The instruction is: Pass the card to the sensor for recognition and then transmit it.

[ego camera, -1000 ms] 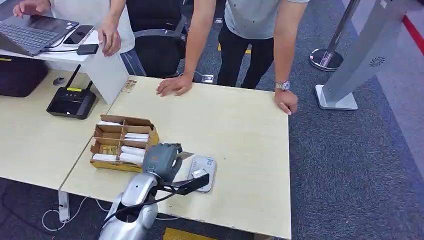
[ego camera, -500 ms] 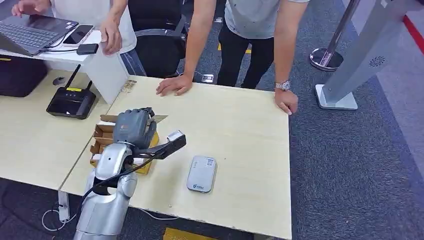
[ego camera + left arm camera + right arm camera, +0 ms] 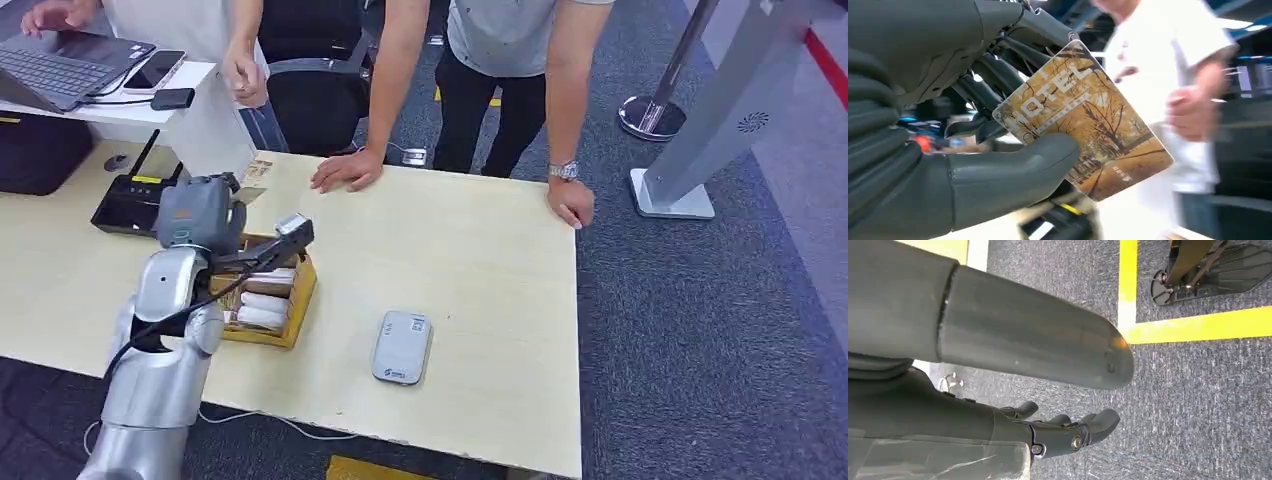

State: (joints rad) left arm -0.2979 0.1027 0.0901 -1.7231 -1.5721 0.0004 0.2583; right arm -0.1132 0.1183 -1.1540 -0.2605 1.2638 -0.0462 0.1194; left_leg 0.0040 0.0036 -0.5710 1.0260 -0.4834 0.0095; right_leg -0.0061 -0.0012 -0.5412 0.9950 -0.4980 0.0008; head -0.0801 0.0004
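Card (image 3: pixel 1083 135): pinched in left hand (image 3: pixel 200 212), raised above box (image 3: pixel 262 300), far from sensor (image 3: pixel 402 347) on table (image 3: pixel 480 270). Recognition judged complete; handover to person (image 3: pixel 245 75) pending. Right hand (image 3: pixel 1068 432): hanging, empty, loosely curled.

desk (image 3: pixel 480 250): light wood | card reader (image 3: pixel 401 347) flat near front edge | cardboard box (image 3: pixel 270 300) at left edge | person's hands (image 3: pixel 345 170) on far edge
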